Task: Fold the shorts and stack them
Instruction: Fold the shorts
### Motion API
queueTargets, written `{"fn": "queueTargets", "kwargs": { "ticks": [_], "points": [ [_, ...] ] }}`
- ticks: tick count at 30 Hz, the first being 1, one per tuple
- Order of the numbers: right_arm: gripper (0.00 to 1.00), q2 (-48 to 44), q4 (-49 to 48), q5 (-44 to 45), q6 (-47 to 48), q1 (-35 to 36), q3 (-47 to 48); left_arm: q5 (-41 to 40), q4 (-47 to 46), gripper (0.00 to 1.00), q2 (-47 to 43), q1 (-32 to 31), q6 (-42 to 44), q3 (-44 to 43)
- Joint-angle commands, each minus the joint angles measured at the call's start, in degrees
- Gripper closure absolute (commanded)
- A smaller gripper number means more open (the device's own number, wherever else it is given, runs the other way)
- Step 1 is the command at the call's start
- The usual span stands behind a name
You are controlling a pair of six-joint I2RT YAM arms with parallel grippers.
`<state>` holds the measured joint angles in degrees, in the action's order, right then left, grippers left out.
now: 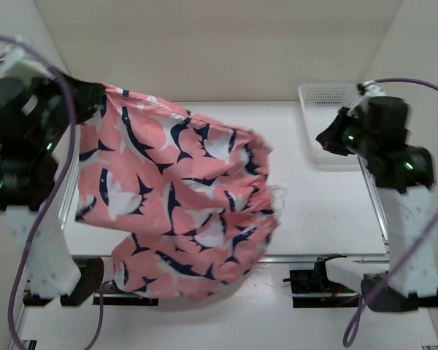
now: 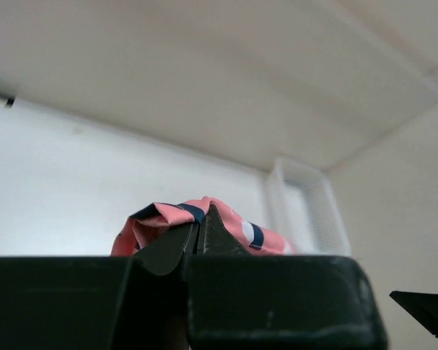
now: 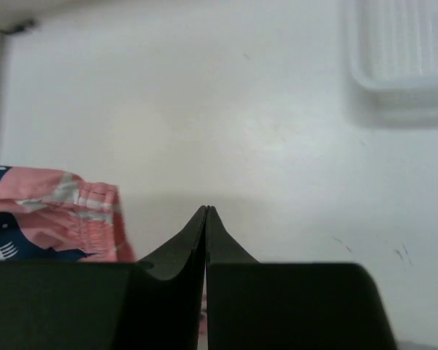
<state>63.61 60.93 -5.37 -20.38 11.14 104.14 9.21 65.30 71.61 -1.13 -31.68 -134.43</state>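
Observation:
The salmon-pink shorts (image 1: pixel 179 197) with navy-and-white shark shapes hang in the air from their upper left corner and drape down to the table's near edge. My left gripper (image 1: pixel 95 93) is shut on that corner; the left wrist view shows its fingers (image 2: pixel 201 227) pinching a bunch of the pink fabric (image 2: pixel 168 219). My right gripper (image 1: pixel 327 138) is raised at the right, shut and empty, apart from the shorts. In the right wrist view its closed fingertips (image 3: pixel 206 213) point at bare table, with the shorts' waistband edge (image 3: pixel 66 211) at the left.
A white plastic mesh basket (image 1: pixel 323 109) sits at the back right of the white table (image 1: pixel 328 211); it also shows in the left wrist view (image 2: pixel 306 211) and the right wrist view (image 3: pixel 401 51). Beige walls enclose the table on three sides.

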Motion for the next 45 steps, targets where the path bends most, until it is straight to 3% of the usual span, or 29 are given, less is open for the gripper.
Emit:
{"fn": "queueTargets", "kwargs": {
  "ticks": [1,3,6,13,23,27,29,36,45],
  "points": [
    [1.00,5.63,-6.66,11.69,-0.17,-0.68,-9.19,-7.38,-4.82,0.90,8.44,1.04,3.12,7.06],
    [1.00,10.63,-10.54,11.69,-0.18,-0.68,-14.56,-7.37,-6.32,0.90,14.32,1.04,4.34,9.71],
    [1.00,19.86,-16.35,11.08,-0.98,-0.68,-15.46,-8.42,-7.81,0.90,23.98,1.04,5.05,9.02],
    [1.00,39.38,-20.58,3.62,-2.03,0.63,-4.92,-6.22,-5.80,0.90,42.99,2.36,6.98,-1.96],
    [0.98,48.17,-24.01,-4.65,-1.94,11.69,-4.56,-6.93,-6.41,0.90,37.38,4.20,8.13,4.26],
    [0.73,53.00,-25.06,-5.18,-1.94,19.35,-2.46,-6.83,-5.88,0.90,31.93,4.72,8.13,9.00],
    [0.65,55.20,-25.07,-4.30,-1.94,22.77,0.96,-8.33,-4.66,0.90,27.98,4.73,8.13,11.90],
    [0.31,68.37,-24.54,-5.44,-1.24,27.26,14.32,-9.12,-1.93,0.90,21.20,5.78,8.65,14.37],
    [0.29,82.36,-22.52,-6.05,0.43,31.75,33.22,-7.98,-1.40,0.90,19.35,6.31,9.18,16.22]
  ]
}}
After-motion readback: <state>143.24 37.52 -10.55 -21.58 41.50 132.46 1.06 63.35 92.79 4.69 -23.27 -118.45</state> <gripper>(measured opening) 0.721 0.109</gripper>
